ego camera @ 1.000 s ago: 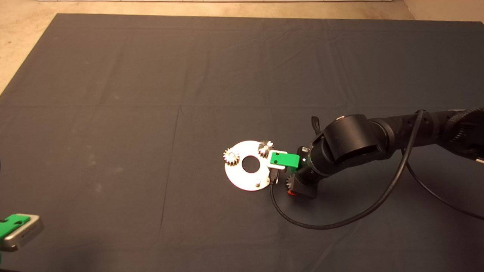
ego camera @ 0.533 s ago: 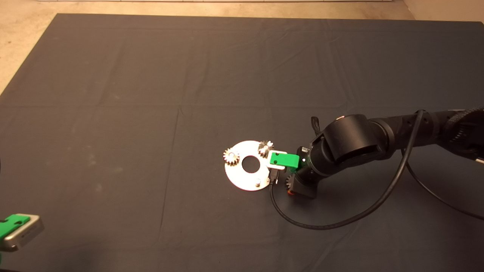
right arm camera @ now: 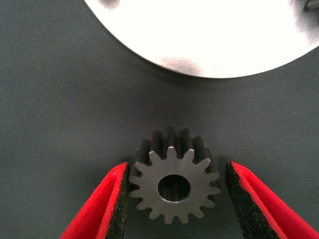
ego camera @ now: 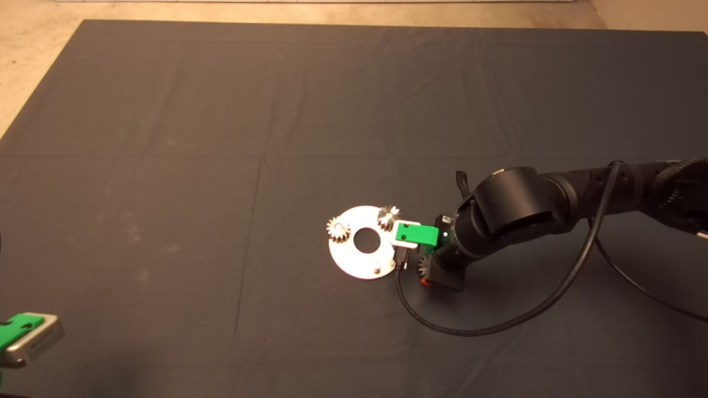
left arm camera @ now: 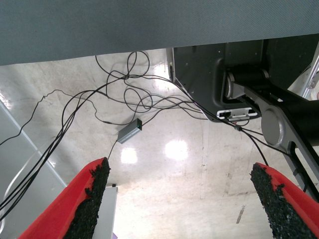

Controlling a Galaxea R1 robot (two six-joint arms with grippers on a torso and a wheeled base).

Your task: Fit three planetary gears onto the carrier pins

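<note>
The white disc [ego camera: 354, 260] lies on the mat at centre right. Two planetary gears [ego camera: 338, 228] [ego camera: 388, 215] sit on two of its carrier pins. The third pin [ego camera: 377, 267] stands bare near the disc's front right edge. A third gear [right arm camera: 174, 185] lies flat on the mat just off the disc's edge [right arm camera: 209, 35]; it also shows in the head view [ego camera: 424, 267]. My right gripper [right arm camera: 174, 199] is low over this gear, open, with one finger on each side. One pad [right arm camera: 119, 204] touches the teeth; the other [right arm camera: 244, 199] stands slightly apart. My left gripper [ego camera: 22, 337] is parked at the lower left, open.
The right arm's black cable [ego camera: 498, 326] loops over the mat in front of the arm. The left wrist view looks past the mat's edge at the floor, with tangled cables [left arm camera: 129, 99] and a dark machine base [left arm camera: 239, 69].
</note>
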